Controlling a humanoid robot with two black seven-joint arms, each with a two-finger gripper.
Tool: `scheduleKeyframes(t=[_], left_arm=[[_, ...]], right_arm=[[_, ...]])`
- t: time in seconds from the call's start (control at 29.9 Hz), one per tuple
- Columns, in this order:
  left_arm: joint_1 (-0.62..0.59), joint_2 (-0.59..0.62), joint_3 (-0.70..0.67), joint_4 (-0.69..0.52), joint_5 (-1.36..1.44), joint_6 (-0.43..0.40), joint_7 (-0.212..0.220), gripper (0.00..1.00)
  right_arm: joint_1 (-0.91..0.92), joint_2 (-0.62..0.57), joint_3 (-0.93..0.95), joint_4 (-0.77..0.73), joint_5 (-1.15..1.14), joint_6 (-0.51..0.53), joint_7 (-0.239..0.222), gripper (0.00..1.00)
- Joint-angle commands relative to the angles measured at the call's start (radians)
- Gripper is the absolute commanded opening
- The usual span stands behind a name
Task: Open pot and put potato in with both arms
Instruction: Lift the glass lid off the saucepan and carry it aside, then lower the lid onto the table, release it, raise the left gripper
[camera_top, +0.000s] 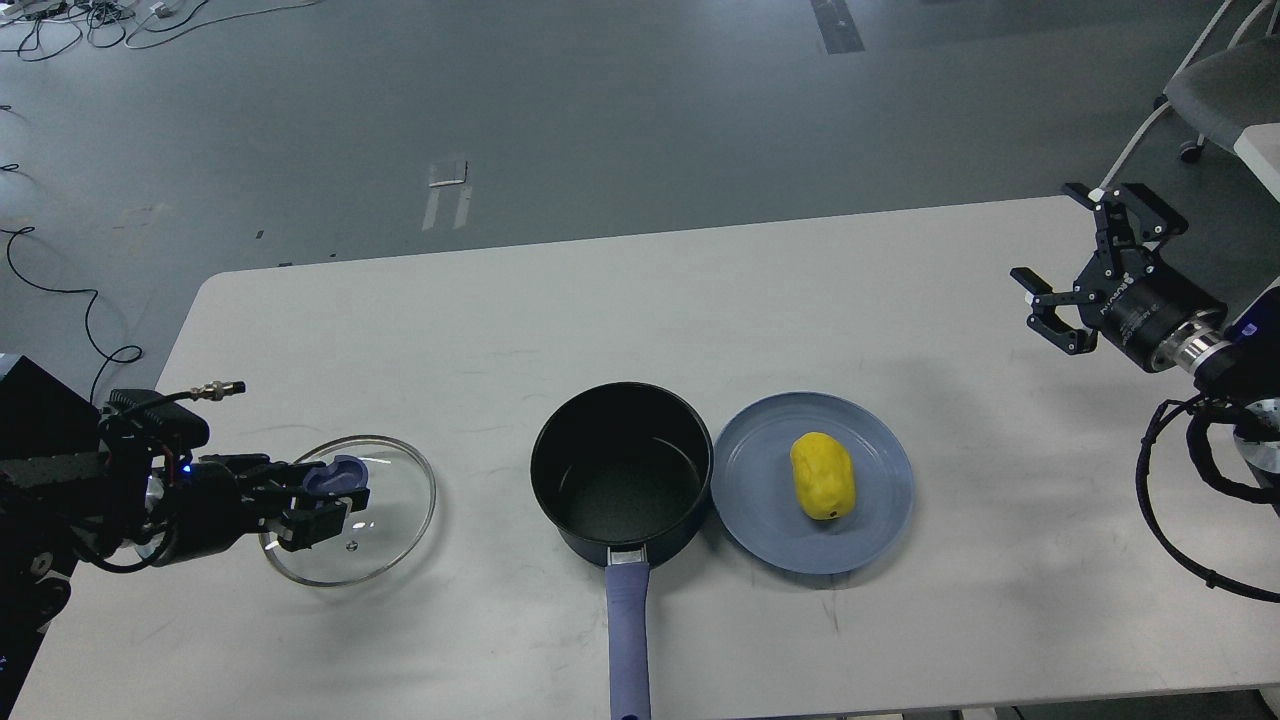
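Gripping the blue knob (335, 477) of the glass lid (395, 520), the left gripper (325, 500) sits at the left of the table (400, 330), its fingers closed around the knob while the lid is held up off the tabletop, well apart from the pot (622, 470). If that arm lets go before setting it down, the lid could drop or tip and clatter. Further right, the pot stands uncovered, black inside empty, its long blue-purple handle (628, 630) pointing toward the near edge; a careless sweep across it could spin the pot. Touching the pot's right side is a blue plate (880, 500), and the yellow potato (823, 477) lies on it, dark spot toward the near end. Smooth and oval, the potato may squirt from a pinch taken off-centre, or roll off the shallow plate if nudged. At far right the right gripper (1085, 265) hovers above the table edge with fingers spread wide, holding nothing, well apart from the potato.
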Motion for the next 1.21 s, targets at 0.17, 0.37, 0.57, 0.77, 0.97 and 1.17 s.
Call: scheduleKeyframes(t=[0.17, 0.37, 0.57, 0.77, 0.97, 1.17], left_arm=[[0.012, -0.045, -0.005, 0.026, -0.006, 0.027, 0.000, 0.42], [0.013, -0.069, -0.011, 0.027, -0.004, 0.027, 0.000, 0.44], [0.013, -0.110, -0.012, 0.070, -0.004, 0.035, 0.000, 0.47], [0.013, -0.120, -0.012, 0.079, -0.004, 0.037, 0.000, 0.52], [0.013, -0.135, -0.012, 0.099, -0.004, 0.038, 0.000, 0.73], [0.013, -0.141, -0.012, 0.106, -0.006, 0.038, 0.000, 0.83]], right_arm=[[0.000, 0.000, 0.000, -0.002, -0.002, 0.000, 0.000, 1.00], [0.000, 0.000, 0.000, -0.002, -0.002, 0.000, 0.000, 1.00], [-0.002, 0.000, -0.001, -0.002, 0.000, 0.000, 0.000, 1.00], [-0.003, -0.002, -0.001, -0.002, -0.002, 0.000, 0.000, 1.00], [-0.008, -0.003, -0.001, -0.002, -0.002, 0.000, 0.000, 1.00], [-0.008, -0.005, -0.002, -0.002, -0.002, 0.000, 0.000, 1.00]])
